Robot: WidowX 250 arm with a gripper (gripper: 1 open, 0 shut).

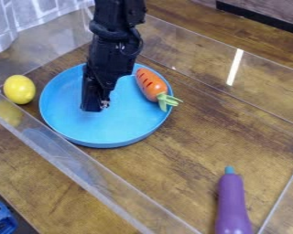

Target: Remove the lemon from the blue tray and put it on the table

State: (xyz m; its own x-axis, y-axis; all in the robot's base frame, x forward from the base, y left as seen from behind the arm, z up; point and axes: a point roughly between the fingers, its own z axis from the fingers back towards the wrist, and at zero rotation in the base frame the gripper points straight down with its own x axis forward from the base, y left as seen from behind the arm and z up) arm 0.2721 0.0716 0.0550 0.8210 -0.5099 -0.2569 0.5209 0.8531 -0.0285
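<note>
The lemon (18, 89), small and bright yellow, lies on the dark wood table (222, 119) at the left, just outside the rim of the blue tray (113, 128). My gripper (92, 104) points down over the middle of the tray, its black fingers shut with nothing between them. It stands to the right of the lemon, about half a tray width away. An orange carrot (150, 84) with a green top rests on the tray's right rim.
A purple eggplant (231, 207) lies at the front right of the table. Clear acrylic walls (63, 169) bound the surface at the front left and at the back.
</note>
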